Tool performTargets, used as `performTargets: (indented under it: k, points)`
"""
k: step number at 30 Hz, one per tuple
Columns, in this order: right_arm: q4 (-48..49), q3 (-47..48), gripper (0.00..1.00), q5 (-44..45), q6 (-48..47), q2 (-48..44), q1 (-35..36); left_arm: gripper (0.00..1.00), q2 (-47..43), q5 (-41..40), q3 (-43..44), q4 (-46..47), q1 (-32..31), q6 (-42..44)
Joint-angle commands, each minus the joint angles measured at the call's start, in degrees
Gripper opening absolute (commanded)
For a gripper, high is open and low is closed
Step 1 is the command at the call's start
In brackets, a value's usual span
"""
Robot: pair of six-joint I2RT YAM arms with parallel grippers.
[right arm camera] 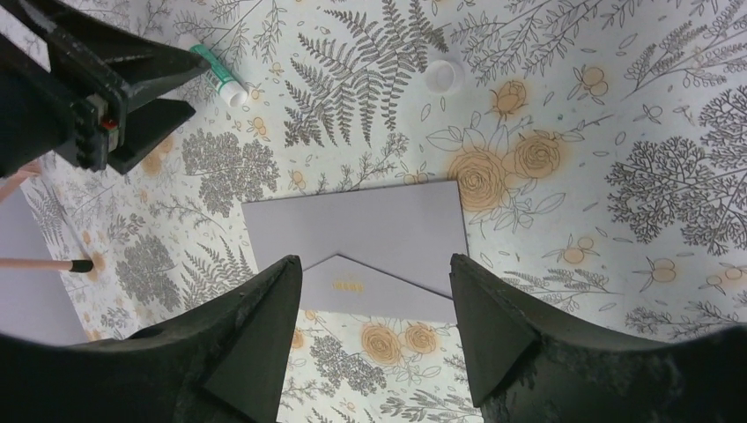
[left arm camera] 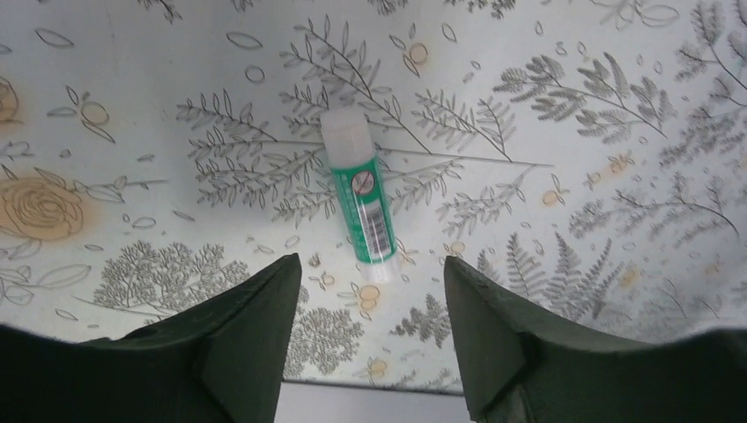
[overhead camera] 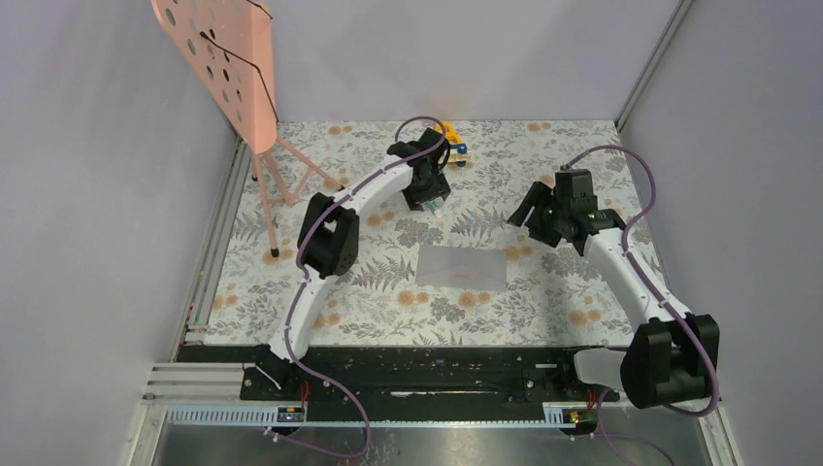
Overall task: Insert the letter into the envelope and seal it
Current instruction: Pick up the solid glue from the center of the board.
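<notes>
Top external: envelope (overhead camera: 462,266) flat on tabletop (overhead camera: 582,301); left tool (left arm camera: 372,264), released, over far glue stick (left arm camera: 359,198); right tool (right arm camera: 374,264), released, beside envelope.

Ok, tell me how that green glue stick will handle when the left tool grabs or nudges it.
The glue stick is a smooth cylinder lying on its side, so a sideways nudge would probably roll it. It looks like rigid plastic, likely light and stiff. The open left tool may slip on its glossy label.
</notes>
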Motion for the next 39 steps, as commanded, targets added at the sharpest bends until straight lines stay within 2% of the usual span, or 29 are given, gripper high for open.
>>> performTargets:
  k: [1, 4, 7, 9, 11, 12, 16, 21, 23, 25, 28, 30, 34, 36, 39]
  points:
    - [-1.39, -1.36, 0.70, 0.29, -1.20, -3.29, -0.25, 0.59, 3.67, -7.17, 4.71, -2.50, -0.89, -1.23]
    - [-1.51, -2.16, 0.70, 0.04, -1.19, -4.15, -0.21, 0.56, 6.10, -7.64, 6.76, -3.55, -1.29, -0.86]
    - [-1.46, -2.49, 0.70, 0.00, -1.27, -4.74, -0.21, 0.46, 7.29, -7.45, 6.50, -3.58, -1.48, -0.61]
    - [-1.49, -2.70, 0.70, -0.16, -1.21, -5.23, -0.25, 0.32, 7.42, -6.72, 5.58, -3.54, -1.44, -0.48]
    - [-1.47, -2.83, 0.70, -0.25, -1.11, -5.70, -0.25, 0.08, 6.95, -5.89, 4.52, -3.49, -1.47, 0.12]
    - [-1.52, -2.82, 0.70, -0.33, -1.04, -5.94, -0.25, 0.00, 6.42, -4.90, 4.01, -3.15, -1.46, 1.02]
    - [-2.70, -1.85, 0.70, -0.37, -0.84, -7.46, -0.25, 0.00, -0.25, 3.33, -3.50, 3.95, -1.43, 8.97]
    - [-4.01, -0.84, 0.72, 0.15, -2.33, -9.16, -0.25, 0.00, -15.38, 14.36, -16.67, 11.34, -1.44, 23.39]
    - [-4.24, -1.12, 0.72, -0.60, -2.61, -8.73, -0.25, 0.00, -21.43, 20.27, -22.32, 14.66, -1.24, 26.68]
    - [-3.33, -2.17, 0.72, -3.05, -2.38, -8.58, -0.25, 0.00, -27.50, 29.54, -28.06, 19.54, -0.84, 27.75]
    - [0.77, -4.36, 0.71, -10.20, -0.35, -10.64, -0.25, 0.00, -34.60, 45.84, -37.24, 31.61, -0.24, 23.81]
    - [4.82, -5.64, 0.72, -15.69, 1.22, -13.02, -0.25, 0.00, -39.35, 51.87, -44.61, 43.68, 0.06, 17.67]
    - [16.75, -7.87, 0.71, -29.04, 5.94, -18.19, -0.23, 0.00, -47.08, 55.18, -52.77, 64.85, 0.18, 6.93]
    - [26.16, -9.06, 0.71, -35.85, 9.89, -20.13, -0.25, 0.00, -49.84, 55.56, -55.69, 75.94, 0.11, 1.57]
    - [41.37, -11.79, 0.74, -41.16, 18.56, -22.20, -0.20, 0.00, -53.39, 53.85, -59.82, 87.97, 0.15, -5.46]
